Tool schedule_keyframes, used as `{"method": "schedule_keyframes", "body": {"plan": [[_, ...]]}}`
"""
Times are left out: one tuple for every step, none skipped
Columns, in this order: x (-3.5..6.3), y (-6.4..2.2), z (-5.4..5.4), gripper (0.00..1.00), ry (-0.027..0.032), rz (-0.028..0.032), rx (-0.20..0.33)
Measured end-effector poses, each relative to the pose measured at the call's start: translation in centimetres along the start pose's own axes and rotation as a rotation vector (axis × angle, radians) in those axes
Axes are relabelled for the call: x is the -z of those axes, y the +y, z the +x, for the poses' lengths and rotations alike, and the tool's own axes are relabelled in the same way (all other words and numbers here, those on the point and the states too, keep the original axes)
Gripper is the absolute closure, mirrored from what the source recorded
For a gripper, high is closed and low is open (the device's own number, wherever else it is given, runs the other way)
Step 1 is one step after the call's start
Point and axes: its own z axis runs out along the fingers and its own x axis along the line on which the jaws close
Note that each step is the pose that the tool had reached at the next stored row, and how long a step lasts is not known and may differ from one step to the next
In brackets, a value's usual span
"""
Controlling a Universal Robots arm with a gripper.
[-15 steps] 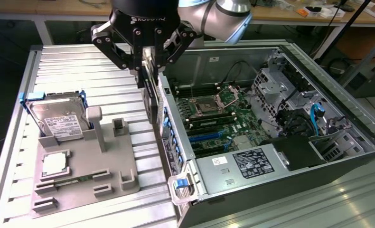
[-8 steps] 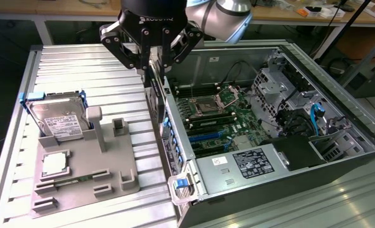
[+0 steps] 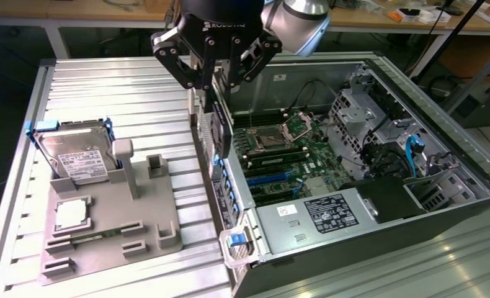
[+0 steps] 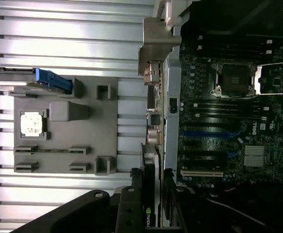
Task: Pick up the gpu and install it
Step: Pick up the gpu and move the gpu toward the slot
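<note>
Hanging edge-on above the computer case (image 3: 369,254) wall, gpu (image 3: 218,127) pinched in narrowed claw (image 3: 214,87), top edge hidden inside the grip.

Bench (image 3: 104,81) top is ribbed aluminium slats, silver, with strong glare off the ridges toward the exterior view's left. Behind it, light wood tables (image 3: 79,15) on white legs run across the back, small clutter on top. Floor (image 3: 9,62) under them is dark. Black pole (image 3: 448,37) slants up at the exterior view's right, with a dark grey box (image 3: 487,99) just beyond the bench edge. Light is bright, shadows soft.
</note>
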Motion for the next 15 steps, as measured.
{"method": "schedule_keyframes", "body": {"plan": [[-0.01,-0.01,-0.2,0.73,0.0,0.0,0.0],[-0.02,-0.02,-0.5,0.73,0.0,-0.0001,0.0],[-0.03,-0.04,-0.9,0.73,0.0001,-0.0002,0.0],[-0.04,-0.05,-1.2,0.73,0.0001,-0.0003,0.001],[-0.04,-0.06,-1.4,0.73,0.0001,-0.0003,0.001],[-0.05,-0.07,-1.7,0.73,0.0,-0.0004,0.001],[-0.06,-0.08,-1.9,0.73,0.0,-0.0005,0.001],[-0.07,-0.09,-2.1,0.73,0.0,-0.0005,0.001],[-0.08,-0.1,-2.3,0.73,0.0,-0.0006,0.001],[-0.08,-0.11,-2.5,0.73,0.0,-0.0007,0.001],[-0.09,-0.12,-2.8,0.73,0.0,-0.0007,0.002],[-0.1,-0.12,-2.9,0.73,-0.0001,-0.0008,0.002],[-0.1,-0.13,-3.1,0.73,0.0,-0.0008,0.002],[-0.11,-0.14,-3.4,0.73,0.0,-0.0008,0.002],[-0.12,-0.15,-3.6,0.73,0.0,-0.0009,0.002]]}}
